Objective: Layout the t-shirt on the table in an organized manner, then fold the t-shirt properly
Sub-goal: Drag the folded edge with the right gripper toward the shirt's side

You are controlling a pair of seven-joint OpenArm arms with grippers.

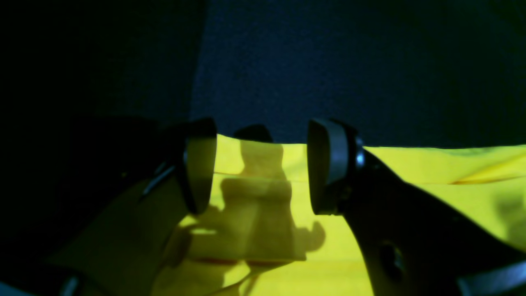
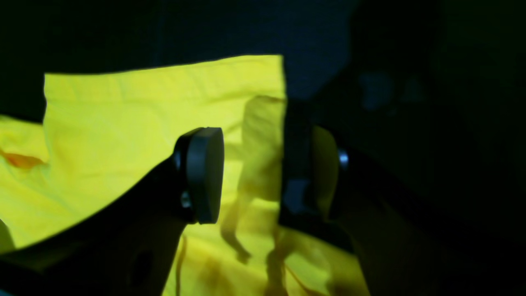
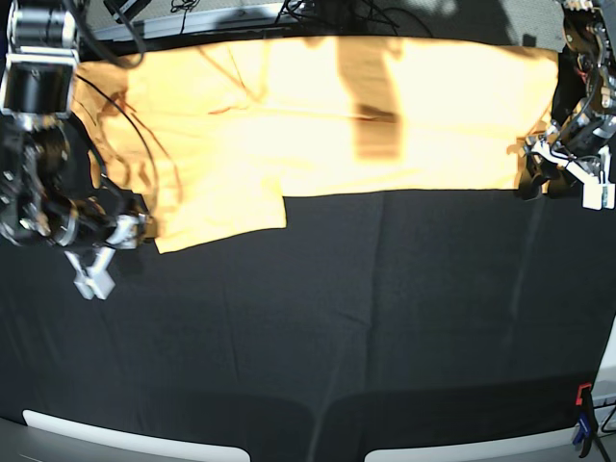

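At the two ends of the shirt, my end effectors hang with their pads apart and nothing between them. My left end effector (image 1: 261, 166) sits just over the hem edge, its pads (image 1: 201, 164) well separated, their shadow falling on yellow cloth below. My right end effector (image 2: 254, 174) is likewise spread, one round pad (image 2: 205, 174) over the fabric and the other off its side edge, above dark cloth.

From the base view, my right end effector (image 3: 96, 260) is at the left of the scene, just near of the sleeve end, and my left end effector (image 3: 563, 168) is at the right, at the hem corner. The t-shirt (image 3: 318, 115) lies lengthwise along the far part of the counter (image 3: 337, 327), already doubled into a long band, with a flap jutting toward the near side at the left and a few creases around the sleeve.

I judge the next fold to be bringing one end across to meet the other. Doing that well means each end effector closing on a true corner, pinching all layers together rather than the top one alone. Both should lift evenly, keeping the band taut so the crease runs straight. The jutting flap should be squared before folding, otherwise the stack will end up lopsided. Dragging low risks bunching the cloth against the counter.
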